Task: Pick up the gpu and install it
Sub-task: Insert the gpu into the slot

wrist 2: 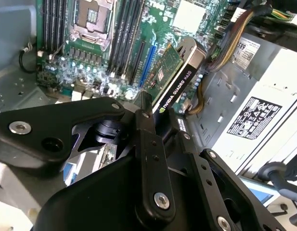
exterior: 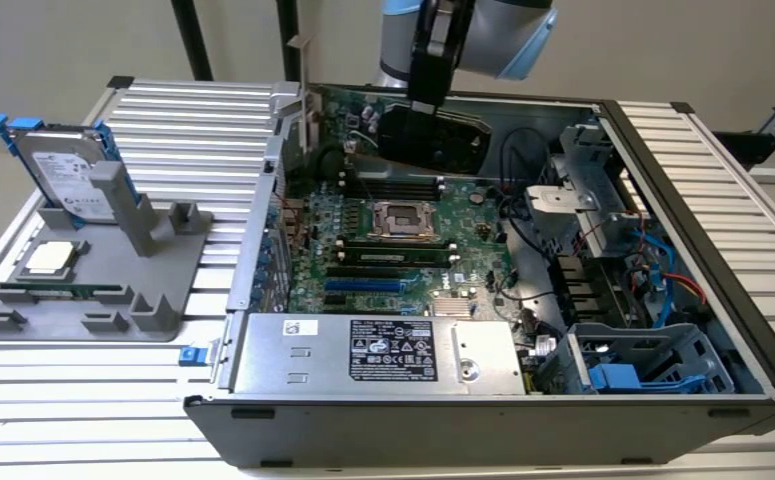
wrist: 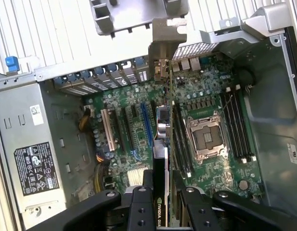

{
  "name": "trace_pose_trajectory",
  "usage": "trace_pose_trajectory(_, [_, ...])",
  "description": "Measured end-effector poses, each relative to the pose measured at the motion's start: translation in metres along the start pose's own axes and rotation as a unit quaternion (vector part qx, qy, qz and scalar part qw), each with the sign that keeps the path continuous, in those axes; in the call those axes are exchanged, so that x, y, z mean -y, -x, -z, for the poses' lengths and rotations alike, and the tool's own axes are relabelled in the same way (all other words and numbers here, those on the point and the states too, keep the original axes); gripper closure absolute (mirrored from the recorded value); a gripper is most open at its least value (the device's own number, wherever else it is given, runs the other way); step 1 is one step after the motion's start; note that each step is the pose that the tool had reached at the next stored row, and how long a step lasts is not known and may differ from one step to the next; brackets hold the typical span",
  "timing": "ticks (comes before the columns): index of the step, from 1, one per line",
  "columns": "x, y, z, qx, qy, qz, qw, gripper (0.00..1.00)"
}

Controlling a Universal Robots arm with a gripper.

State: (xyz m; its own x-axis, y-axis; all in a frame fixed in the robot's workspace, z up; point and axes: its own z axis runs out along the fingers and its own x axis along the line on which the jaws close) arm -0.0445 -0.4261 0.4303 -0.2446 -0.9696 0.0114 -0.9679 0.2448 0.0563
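Note:
My gripper (exterior: 426, 104) is shut on the gpu (exterior: 437, 137), a thin card with a black cooler, and holds it above the motherboard (exterior: 384, 245) inside the open computer case (exterior: 707, 250). In the second wrist view the gpu (wrist 2: 178, 72) shows a green board face and a black edge, tilted over the expansion slots (wrist 2: 146, 60), with the gripper (wrist 2: 155, 115) clamped on its near end. The first wrist view shows the gpu (wrist: 161, 144) edge-on between the fingertips (wrist: 138, 199). Its silver bracket (wrist: 166, 45) points toward the case's rear slot wall. The card is not touching a slot.
A CPU socket (exterior: 401, 216) and memory slots lie to one side of the card. The grey power supply (exterior: 374, 350) fills the case's near side, with drive cages and cables (exterior: 627, 270) on the exterior view's right. Outside the case, a grey fixture (exterior: 94, 300) holds a hard drive (exterior: 67, 170) and a CPU chip (exterior: 47, 258).

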Motion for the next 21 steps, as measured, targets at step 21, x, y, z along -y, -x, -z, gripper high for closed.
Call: trace_pose_trajectory(21, [0.0000,0.0000,0.0001,-0.0035,-0.0007,0.062,0.9981,1.00])
